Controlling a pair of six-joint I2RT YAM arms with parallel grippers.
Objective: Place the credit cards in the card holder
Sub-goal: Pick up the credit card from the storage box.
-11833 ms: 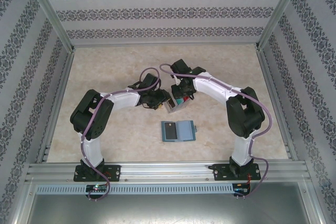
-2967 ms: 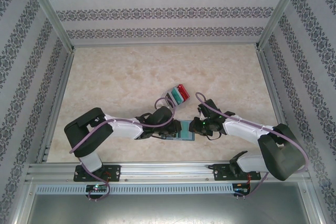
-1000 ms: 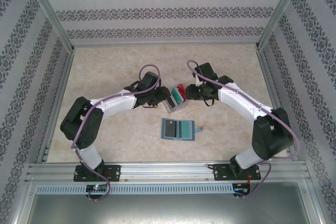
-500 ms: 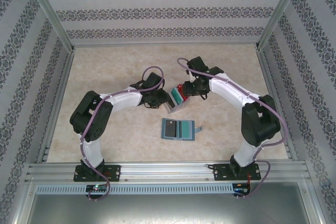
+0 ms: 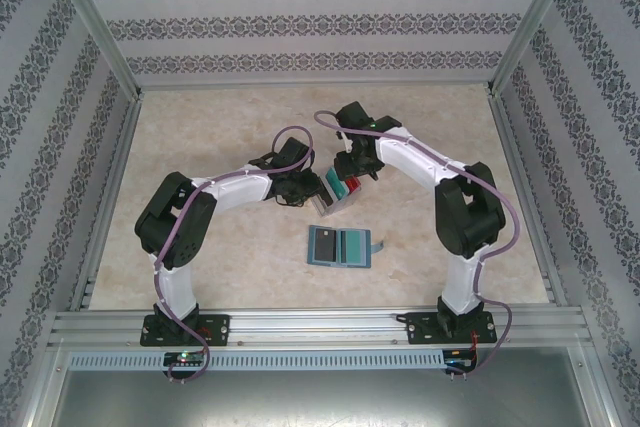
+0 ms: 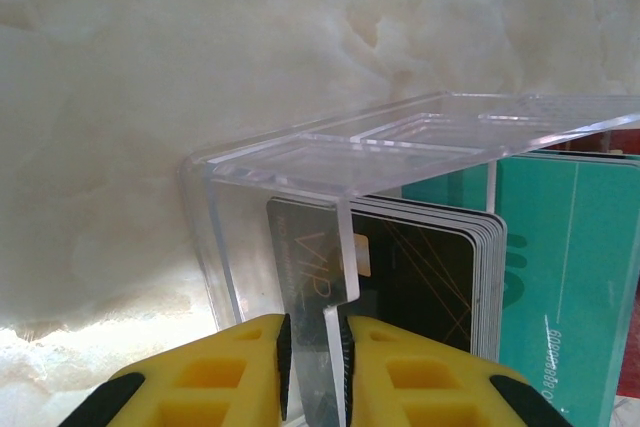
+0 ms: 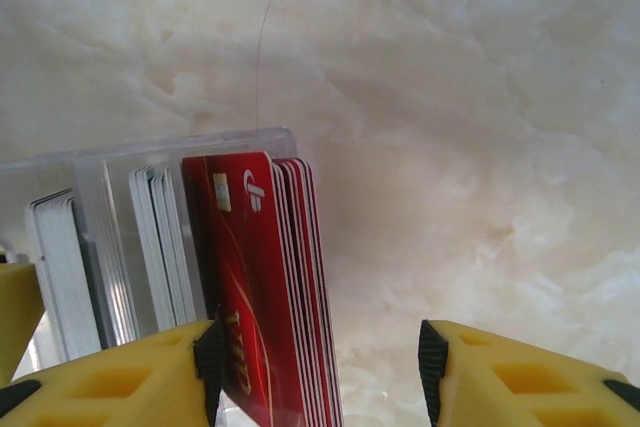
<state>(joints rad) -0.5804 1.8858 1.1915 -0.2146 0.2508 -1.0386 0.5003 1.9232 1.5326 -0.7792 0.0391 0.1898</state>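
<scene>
Right pincer now sits at clear plastic tray, spread astride red plastic cards; left pincer pinches tray wall. Risk: packed cards lift together.

Your tray sits on table, cards upright inside; card holder lies before it, apart.

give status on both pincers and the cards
Left pincer shut on tray wall. Right pincer open at the red cards in tray. Holder lies open, one dark card and one teal card in it. Teal cards stand next to the red stack.
</scene>
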